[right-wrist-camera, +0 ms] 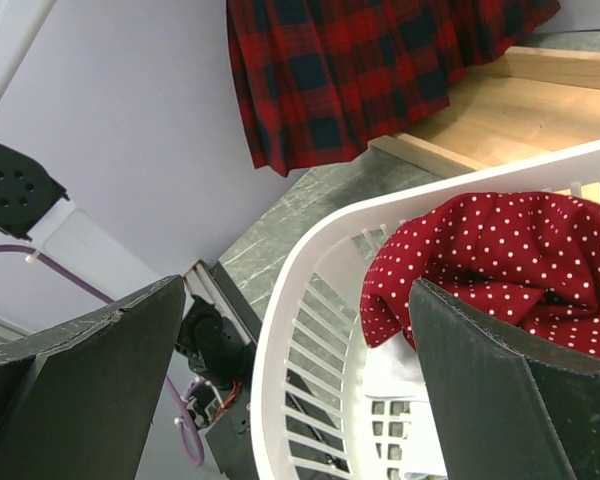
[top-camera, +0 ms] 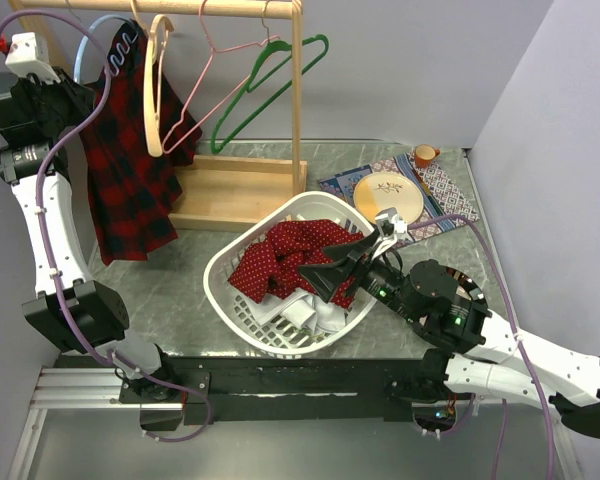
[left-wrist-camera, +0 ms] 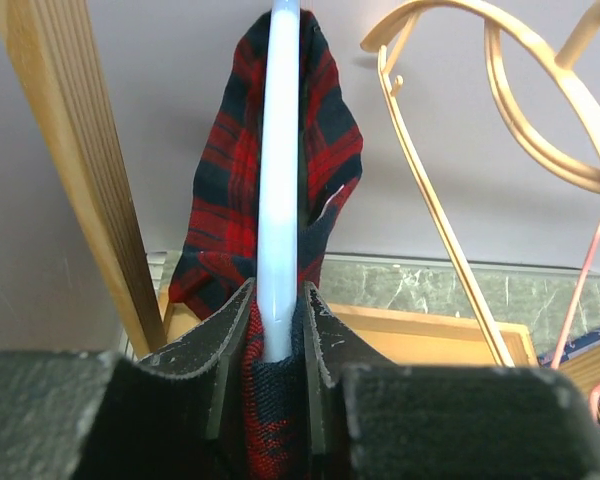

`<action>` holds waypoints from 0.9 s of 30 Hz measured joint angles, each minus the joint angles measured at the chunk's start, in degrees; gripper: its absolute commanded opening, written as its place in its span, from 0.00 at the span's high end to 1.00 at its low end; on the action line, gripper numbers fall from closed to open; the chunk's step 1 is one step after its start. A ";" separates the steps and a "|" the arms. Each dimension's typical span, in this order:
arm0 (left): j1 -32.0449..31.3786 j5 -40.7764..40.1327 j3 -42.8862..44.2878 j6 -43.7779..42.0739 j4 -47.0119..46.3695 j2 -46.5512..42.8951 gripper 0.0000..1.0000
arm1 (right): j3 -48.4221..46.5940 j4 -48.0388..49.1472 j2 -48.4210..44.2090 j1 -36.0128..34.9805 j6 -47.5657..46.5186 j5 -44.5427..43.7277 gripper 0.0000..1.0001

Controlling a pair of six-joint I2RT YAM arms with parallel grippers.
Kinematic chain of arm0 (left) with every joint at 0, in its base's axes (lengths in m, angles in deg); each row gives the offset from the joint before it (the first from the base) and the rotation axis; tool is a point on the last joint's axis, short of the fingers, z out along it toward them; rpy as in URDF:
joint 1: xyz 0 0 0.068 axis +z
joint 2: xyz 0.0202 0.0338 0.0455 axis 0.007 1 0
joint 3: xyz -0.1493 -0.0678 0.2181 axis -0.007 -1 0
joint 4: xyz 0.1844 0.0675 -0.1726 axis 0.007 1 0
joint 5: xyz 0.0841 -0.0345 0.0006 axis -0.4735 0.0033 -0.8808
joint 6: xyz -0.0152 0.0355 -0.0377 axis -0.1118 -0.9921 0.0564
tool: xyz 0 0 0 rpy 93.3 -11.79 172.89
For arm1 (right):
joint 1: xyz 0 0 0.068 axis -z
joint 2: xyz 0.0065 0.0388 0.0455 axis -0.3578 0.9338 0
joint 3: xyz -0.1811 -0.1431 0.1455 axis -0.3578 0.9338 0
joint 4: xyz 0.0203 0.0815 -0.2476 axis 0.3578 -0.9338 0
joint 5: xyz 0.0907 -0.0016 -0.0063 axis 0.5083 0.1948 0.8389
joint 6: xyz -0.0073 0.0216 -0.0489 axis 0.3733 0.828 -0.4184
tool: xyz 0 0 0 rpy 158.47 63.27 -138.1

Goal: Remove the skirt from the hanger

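Pinching: left gripper (left-wrist-camera: 278, 312), 2 fingers (left-wrist-camera: 220, 350) pressed in on the pale blue hanger (left-wrist-camera: 280, 150), with plaid cloth caught in the same gap just below the bar. Left arm rises along the left side of the wooden rack (top-camera: 296, 100). Its wrist is high, below the rack's top rail, and the gripper is turned toward the rack's left end.

Skirt (top-camera: 130, 170): red and dark blue plaid, on the hanger at the rack's left end. In the left wrist view the cloth is bunched and folded over the hanger's arm, both sides falling toward the fingers. In the top view the body of the skirt drapes down in front of the rack's left post, its hem hanging past the left end of the rack's base board. Skirt not yet off the hanger.

Right gripper (top-camera: 342, 268): jaws spread wide, nothing between them. Right arm lies low, in front of and to the right of the rack, forearm angled toward the rack's base. The gripper hangs over the white laundry basket (top-camera: 225, 262), which sits just in front of the rack's base and holds a red polka-dot cloth (top-camera: 280, 260).

Right of the skirt on the rail are 3 bare hangers: cream (top-camera: 155, 90), pink (top-camera: 215, 90), green (top-camera: 270, 80).
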 measured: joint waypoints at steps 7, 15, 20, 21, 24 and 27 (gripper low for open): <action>-0.59 -0.17 -0.20 1.40 -1.55 -0.42 0.99 | 0.00 0.02 -0.33 0.00 0.02 0.04 0.00; -2.19 -2.40 -0.22 3.10 -1.81 -1.60 0.99 | 0.00 0.00 -0.72 0.00 0.04 0.04 0.00; -2.69 -2.62 -0.22 3.98 -1.77 -2.51 0.99 | 0.00 0.04 -1.88 0.00 0.04 0.02 0.00; -2.80 -2.69 -0.24 4.20 -1.73 -2.75 0.99 | 0.00 0.02 -1.99 0.00 0.04 0.02 0.00; -3.34 -3.02 -0.79 4.57 -1.75 -3.93 0.99 | 0.00 0.00 -2.05 0.00 0.07 0.07 0.00; -4.02 -3.04 -1.88 4.59 -3.06 -5.42 0.99 | 0.00 0.00 -2.16 0.00 0.15 0.09 0.00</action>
